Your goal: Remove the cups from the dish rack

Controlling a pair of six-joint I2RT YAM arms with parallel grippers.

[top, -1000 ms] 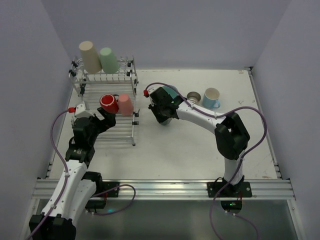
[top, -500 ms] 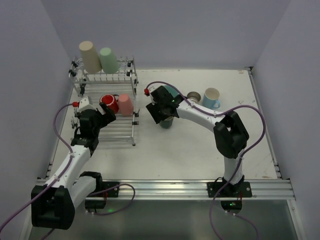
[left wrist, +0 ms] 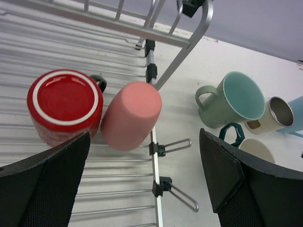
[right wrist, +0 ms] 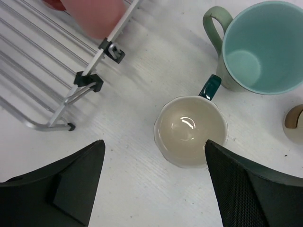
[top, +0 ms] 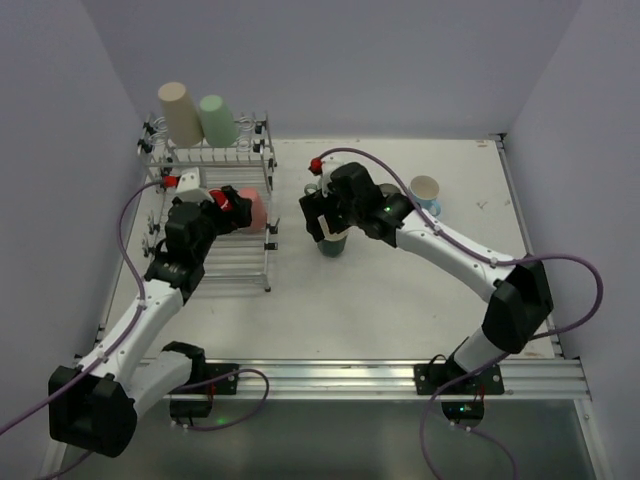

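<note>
**A:** Left claw, quick?

**B:** The left claw (left wrist: 144,142) was spread wide with nothing in it. It hung over the dish rack (left wrist: 71,28), right above the red mug (left wrist: 64,106) and the pink cup (left wrist: 131,116).

**A:** How did those two sit?

**B:** The red mug was upside down on the lower bars, base up. The pink cup lay tilted just beside it, against the rack's right rail.

**A:** Anything else in the rack?

**B:** The beige cup (top: 180,113) and the mint green cup (top: 212,118) sat side by side on the raised back tier.

**A:** Right claw?

**B:** The right claw (right wrist: 155,142) was wide open too and held nothing. It was above the dark green mug (right wrist: 191,130), with neither finger touching it. That mug stood upright on the bench (top: 380,300), near the rack's right side. It was cream inside, and its handle pointed toward the teal-lined green mug (right wrist: 258,47).

**A:** What else was on the bench?

**B:** The teal-lined green mug stood mouth up, just beyond the dark green one. The grey-brown cup (left wrist: 274,113) was just beside it, also mouth up. The light blue mug (top: 427,192) was further right, upright. I couldn't tell whether the grey-brown cup touched either neighbour.
</note>
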